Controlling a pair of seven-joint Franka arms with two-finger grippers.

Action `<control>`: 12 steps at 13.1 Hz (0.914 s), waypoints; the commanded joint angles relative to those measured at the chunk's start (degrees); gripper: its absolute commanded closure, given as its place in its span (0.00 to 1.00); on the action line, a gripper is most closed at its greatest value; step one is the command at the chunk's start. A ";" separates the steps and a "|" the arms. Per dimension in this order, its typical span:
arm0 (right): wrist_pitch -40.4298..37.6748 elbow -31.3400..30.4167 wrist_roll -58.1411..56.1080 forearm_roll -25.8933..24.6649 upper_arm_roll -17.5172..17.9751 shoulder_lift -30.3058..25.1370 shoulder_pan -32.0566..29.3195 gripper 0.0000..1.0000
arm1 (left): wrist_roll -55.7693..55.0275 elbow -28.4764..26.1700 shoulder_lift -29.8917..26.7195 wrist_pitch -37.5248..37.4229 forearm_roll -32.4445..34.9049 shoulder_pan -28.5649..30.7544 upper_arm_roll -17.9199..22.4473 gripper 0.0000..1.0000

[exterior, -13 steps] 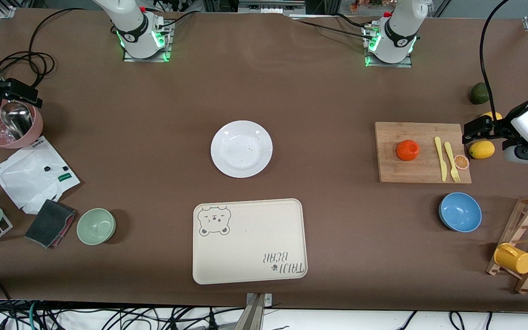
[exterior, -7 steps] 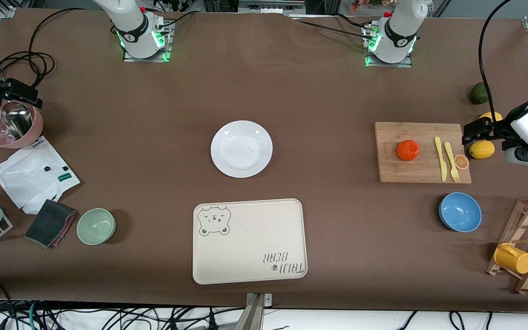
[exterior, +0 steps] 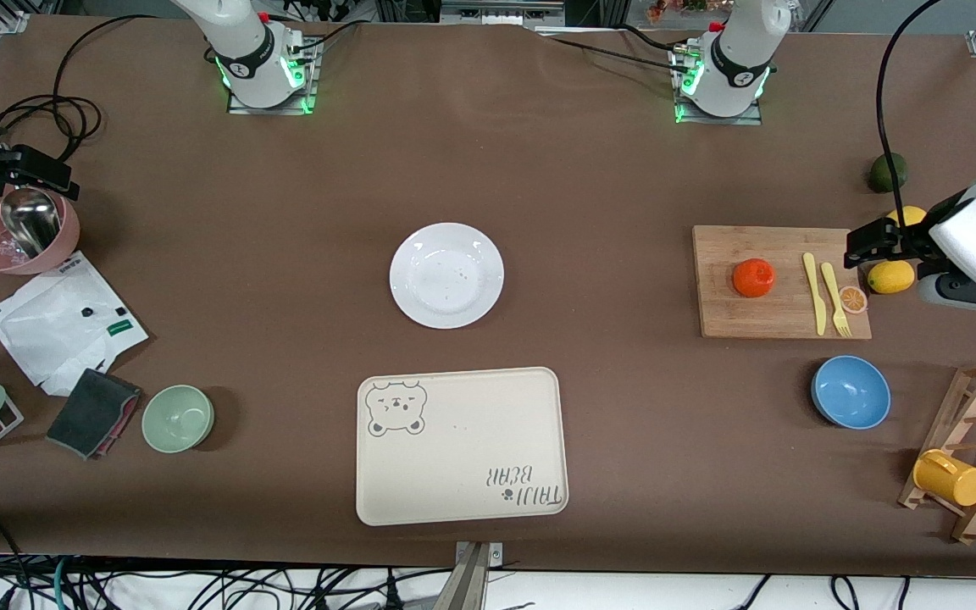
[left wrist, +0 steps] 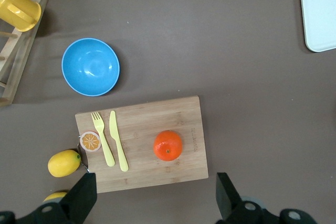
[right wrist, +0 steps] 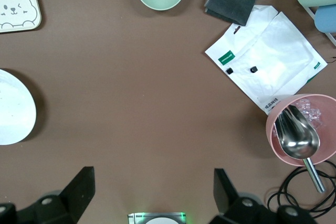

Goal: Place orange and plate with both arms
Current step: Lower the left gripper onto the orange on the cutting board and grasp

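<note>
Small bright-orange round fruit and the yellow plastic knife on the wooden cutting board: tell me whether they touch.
Apart. The left wrist view shows bare wooden cutting board between the orange fruit and the yellow knife.

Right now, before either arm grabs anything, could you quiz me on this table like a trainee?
1. True or false: the orange lies on the plate.
2. What shares the wooden board with the orange? A) yellow knife and fork B) spoon C) mug
3. Fill in: the left end effector has its fingers ___.
Key: 1 false, the plate is bare; 2 A; 3 open.
</note>
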 commanded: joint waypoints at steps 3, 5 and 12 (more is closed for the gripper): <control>-0.36 0.60 0.72 0.04 0.31 -0.12 -0.05 0.00 | -0.70 0.08 0.14 -1.59 1.64 -0.13 -0.08 0.00; -0.36 0.60 0.72 0.04 0.23 -0.12 -0.05 0.00 | -0.62 0.16 0.14 -1.95 1.55 0.21 -0.08 0.00; -0.54 0.60 0.80 0.13 0.31 -0.12 -0.05 0.00 | -0.01 -0.62 0.75 -2.21 0.77 0.65 -0.08 0.00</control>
